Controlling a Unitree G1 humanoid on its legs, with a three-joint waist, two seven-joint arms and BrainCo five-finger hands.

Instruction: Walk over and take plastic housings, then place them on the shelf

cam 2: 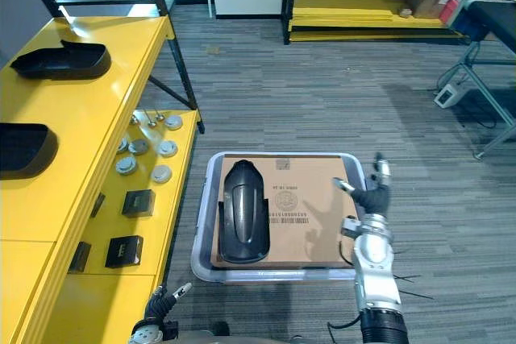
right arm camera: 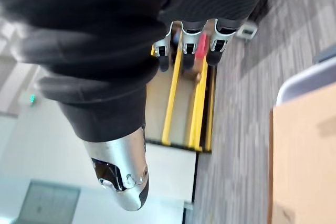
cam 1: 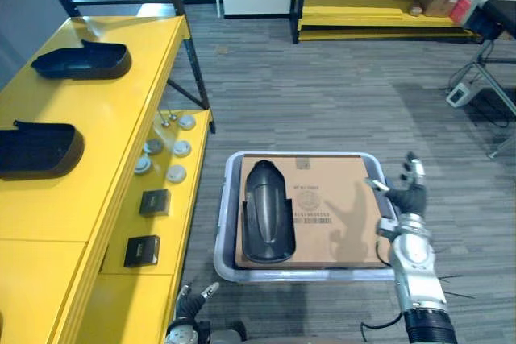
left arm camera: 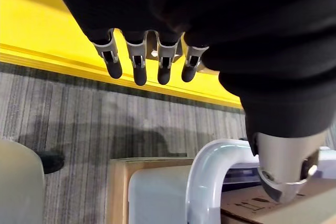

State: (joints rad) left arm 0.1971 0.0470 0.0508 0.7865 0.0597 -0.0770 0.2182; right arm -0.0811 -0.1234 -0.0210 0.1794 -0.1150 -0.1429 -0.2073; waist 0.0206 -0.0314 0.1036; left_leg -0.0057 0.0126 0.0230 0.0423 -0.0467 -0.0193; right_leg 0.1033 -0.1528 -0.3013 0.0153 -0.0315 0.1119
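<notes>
**One housing in the bin, three on the shelf**

Nearest, at the lower edge of the head views, the left hand (cam 1: 192, 300) is seen with its fingers (left arm camera: 137, 64) loosely extended, and nothing is held in it. A little further out, the right hand (cam 1: 411, 189) is raised just beside the right rim of the grey bin (cam 1: 224, 223). Its fingers are straight and apart, and nothing is grasped there either.

The bin is set on the carpeted floor and is covered by a cardboard sheet (cam 1: 339, 215). On the left part of that sheet one black plastic housing (cam 1: 268, 211) is laid lengthwise. It is touched by neither hand and lies well apart from the right one.

To the left, the lower level of the yellow shelf (cam 1: 105, 134) is taken up by small black boxes (cam 1: 153, 201) and round metal parts (cam 1: 173, 149). On its top level three housings are already laid, with bare surface between and around them.

The task is therefore judged to be well advanced but not finished. The housing in the bin has yet to be grasped, lifted clear and carried to the top level.

Farthest back, more yellow racking (cam 1: 379, 6) is seen against the wall.
</notes>
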